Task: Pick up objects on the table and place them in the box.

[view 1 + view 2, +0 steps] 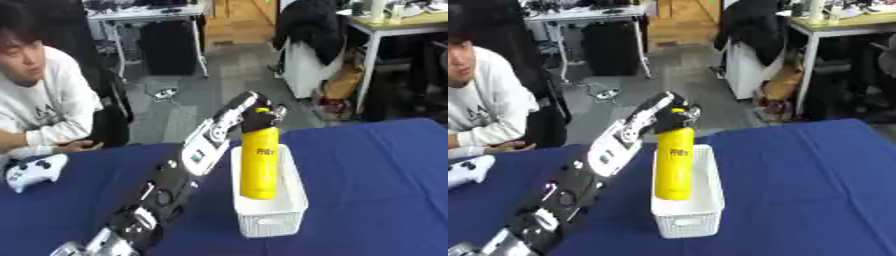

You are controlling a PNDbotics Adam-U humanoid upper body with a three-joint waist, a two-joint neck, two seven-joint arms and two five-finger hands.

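A tall yellow bottle (260,162) hangs upright from my left hand over the white slotted box (270,218) on the blue table (376,170). My left hand (260,116) reaches in from the lower left and its fingers are curled round the bottle's top. The bottle's base is in view above the box's near rim, so it does not rest on the box floor. My right hand shows in neither view.
A white game controller (35,171) lies on the table at the far left, by a seated person's arm. Beyond the table's far edge are chairs, desks and bags. Bare blue cloth spreads to the right of the box.
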